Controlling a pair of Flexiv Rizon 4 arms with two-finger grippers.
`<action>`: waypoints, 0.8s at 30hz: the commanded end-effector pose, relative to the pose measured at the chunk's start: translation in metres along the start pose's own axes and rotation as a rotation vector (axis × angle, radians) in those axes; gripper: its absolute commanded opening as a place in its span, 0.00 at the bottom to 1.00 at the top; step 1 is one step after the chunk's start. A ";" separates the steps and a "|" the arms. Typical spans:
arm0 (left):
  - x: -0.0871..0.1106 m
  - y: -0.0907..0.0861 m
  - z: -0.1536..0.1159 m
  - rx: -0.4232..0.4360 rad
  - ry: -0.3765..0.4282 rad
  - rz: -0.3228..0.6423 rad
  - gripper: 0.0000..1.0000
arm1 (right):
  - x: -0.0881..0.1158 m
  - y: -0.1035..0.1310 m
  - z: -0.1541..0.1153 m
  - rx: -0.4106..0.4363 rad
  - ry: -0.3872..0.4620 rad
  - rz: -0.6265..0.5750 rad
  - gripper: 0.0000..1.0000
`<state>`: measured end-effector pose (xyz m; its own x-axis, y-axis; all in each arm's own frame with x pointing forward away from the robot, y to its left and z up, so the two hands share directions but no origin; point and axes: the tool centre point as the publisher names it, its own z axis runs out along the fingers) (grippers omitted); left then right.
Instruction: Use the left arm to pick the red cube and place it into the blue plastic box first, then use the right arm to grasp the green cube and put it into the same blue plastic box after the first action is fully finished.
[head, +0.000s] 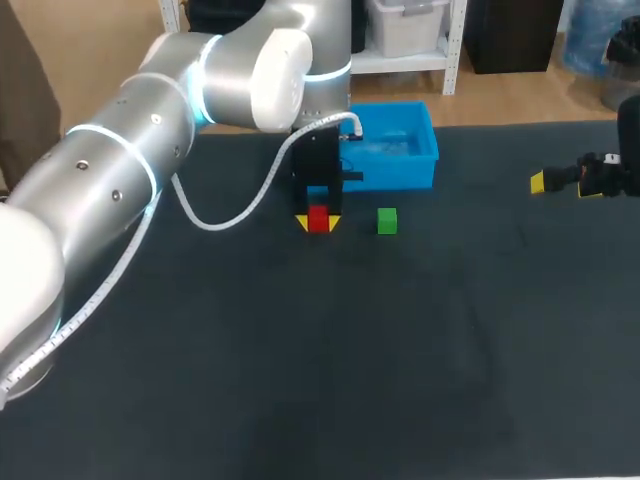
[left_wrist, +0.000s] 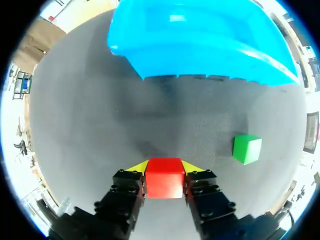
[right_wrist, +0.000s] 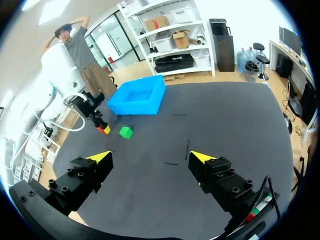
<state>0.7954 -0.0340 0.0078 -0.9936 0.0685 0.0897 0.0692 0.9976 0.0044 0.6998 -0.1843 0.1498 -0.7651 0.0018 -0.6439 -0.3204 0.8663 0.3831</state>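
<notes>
The red cube (head: 318, 219) sits between the yellow tips of my left gripper (head: 318, 223), which is shut on it from both sides, just in front of the blue plastic box (head: 395, 146). In the left wrist view the red cube (left_wrist: 164, 177) fills the gap of my left gripper (left_wrist: 164, 167), with the blue box (left_wrist: 200, 40) ahead. The green cube (head: 387, 221) rests on the table to the right of the red one, also seen as the green cube (left_wrist: 247, 149) beside my fingers. My right gripper (head: 560, 181) hovers open at the far right; the right gripper (right_wrist: 150, 157) holds nothing.
The dark table mat (head: 400, 350) stretches wide in front of the cubes. A white cable (head: 240, 205) loops from my left arm down near the table. From the right wrist view, the blue box (right_wrist: 137, 96), green cube (right_wrist: 126, 132) and red cube (right_wrist: 103, 129) lie far ahead.
</notes>
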 end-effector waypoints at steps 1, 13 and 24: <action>-0.008 -0.004 -0.011 -0.019 0.126 0.009 0.00 | 0.000 0.000 0.000 0.000 0.001 0.000 1.00; -0.011 -0.001 -0.029 -0.025 0.101 0.035 0.00 | 0.000 0.000 0.000 0.000 0.001 0.000 1.00; -0.015 0.002 -0.053 -0.017 0.024 0.062 0.00 | 0.000 0.000 0.000 0.000 0.001 0.000 1.00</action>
<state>0.8082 -0.0323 0.0524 -0.9912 0.1277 0.0349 0.1282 0.9917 0.0105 0.6998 -0.1843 0.1498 -0.7651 0.0018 -0.6439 -0.3204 0.8663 0.3831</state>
